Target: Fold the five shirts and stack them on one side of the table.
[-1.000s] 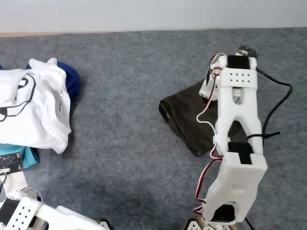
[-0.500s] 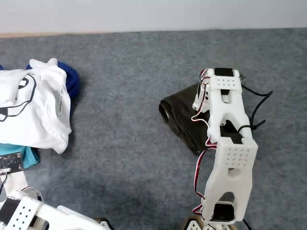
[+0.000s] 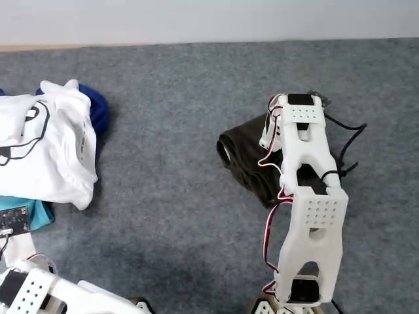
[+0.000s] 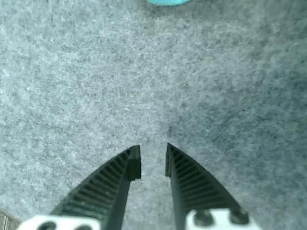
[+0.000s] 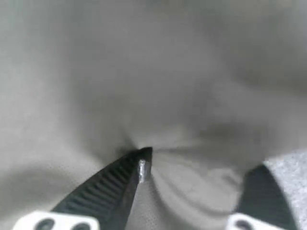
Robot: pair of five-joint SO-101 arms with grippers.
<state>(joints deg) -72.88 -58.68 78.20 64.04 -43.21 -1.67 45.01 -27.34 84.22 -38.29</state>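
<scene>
- I want the right tool (image 5: 201,165) to pinch one clean layer edge of the dark shirt (image 3: 245,163), not a bunch, before closing.
- Its jaws stand apart, one tip dug into that cloth, which lies right of centre on the desk (image 3: 170,216).
- The left tool (image 4: 153,160) hangs barely parted, empty, over bare desk.

A grey felt table cover (image 3: 163,216) runs back (to a pale wall (image 3: 196,19) at its far edge).
</scene>
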